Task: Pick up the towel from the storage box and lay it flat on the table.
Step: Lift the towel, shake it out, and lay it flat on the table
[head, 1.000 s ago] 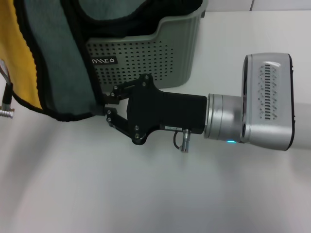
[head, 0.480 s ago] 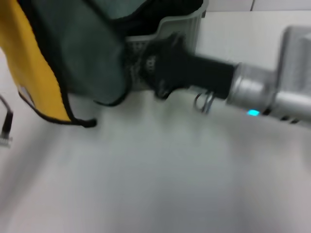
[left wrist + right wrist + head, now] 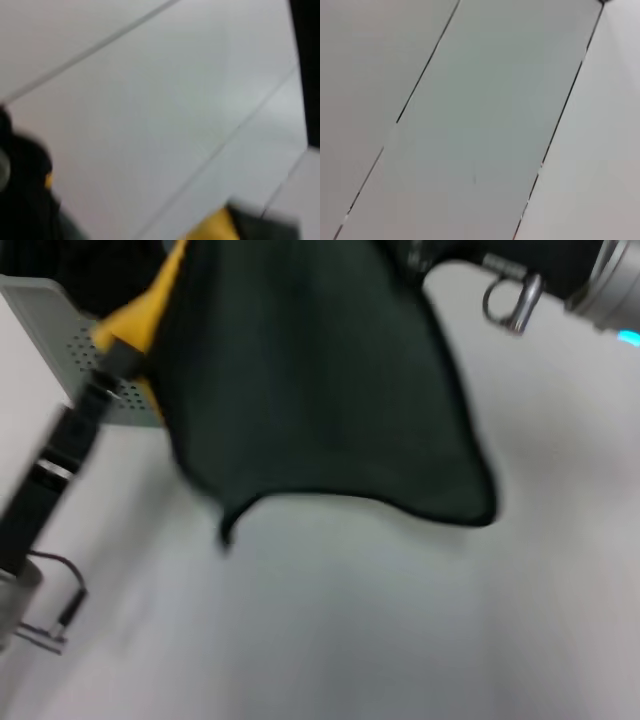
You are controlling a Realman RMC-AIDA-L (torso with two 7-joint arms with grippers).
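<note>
The towel [image 3: 320, 390] hangs spread above the table [image 3: 350, 640], its dark grey-green face toward me and its yellow face showing at the upper left edge. Its lower edge hangs just above the tabletop. My left gripper [image 3: 110, 365] is shut on the towel's yellow corner in front of the storage box [image 3: 60, 330]. My right gripper [image 3: 420, 255] is at the top edge of the head view, at the towel's other upper corner, its fingers out of view. A bit of the towel shows in the left wrist view [image 3: 212, 227].
Only a corner of the sage-green box shows, at the far left behind the towel. White tabletop stretches in front of and to the right of the hanging cloth. The right wrist view shows only pale panels.
The towel has swung right, now stretched wide between both grippers. The right arm has risen to the top right; the left arm has come into view at left.
</note>
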